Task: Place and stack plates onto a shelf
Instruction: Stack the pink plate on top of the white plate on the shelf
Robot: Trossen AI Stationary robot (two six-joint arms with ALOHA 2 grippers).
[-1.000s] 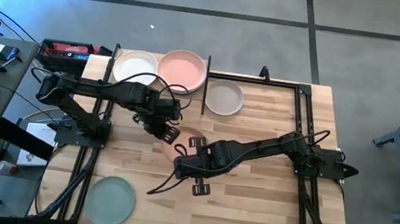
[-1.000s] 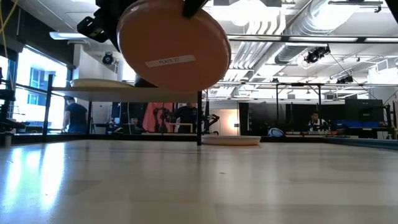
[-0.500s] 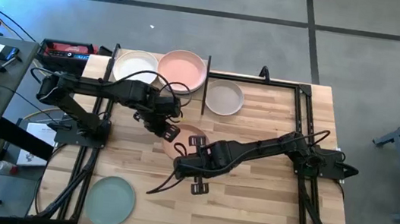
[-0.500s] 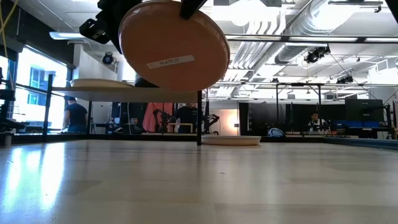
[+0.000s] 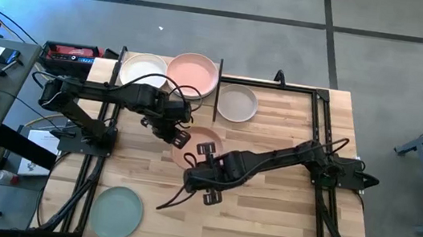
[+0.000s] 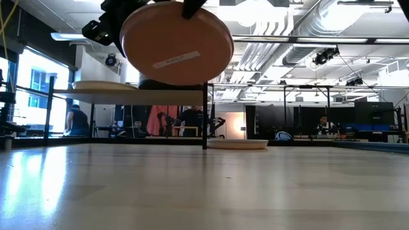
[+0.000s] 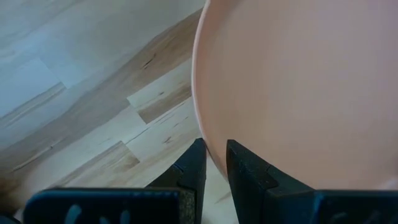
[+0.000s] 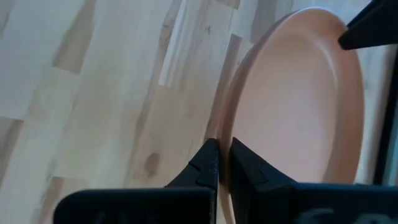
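Note:
A terracotta plate (image 5: 198, 148) hangs in the air over the middle of the table, held by my right gripper alone. In the low view, the terracotta plate (image 6: 176, 43) is tilted, its underside with a white sticker facing the near edge. My left gripper (image 5: 179, 137) is part open around its left rim and my right gripper (image 5: 208, 162) is shut on its near-right rim. The shelf (image 6: 128, 94) stands at the far edge and carries a white plate (image 5: 144, 71) and a pink plate (image 5: 193, 74). My left gripper has the terracotta plate's rim (image 7: 208, 147) between its two fingers (image 7: 245, 171), one on each face, coming from the table's left. The plate is lifted clear and tilted. My right gripper pinches the opposite rim (image 8: 225, 134) between its two fingers (image 8: 208, 160), one on each face, coming from the near right. The plate stands clear of the table.
A beige-grey plate (image 5: 237, 103) lies on the table to the right of the shelf. A sage green plate (image 5: 118, 211) lies near the near-left corner. Black frame rails (image 5: 320, 124) run along the table's edges. Bare wood (image 5: 264, 214) lies near and right of the arms.
My right gripper has held the terracotta plate nearly in place, keeping its hold. The plate stays tilted and clear of the table.

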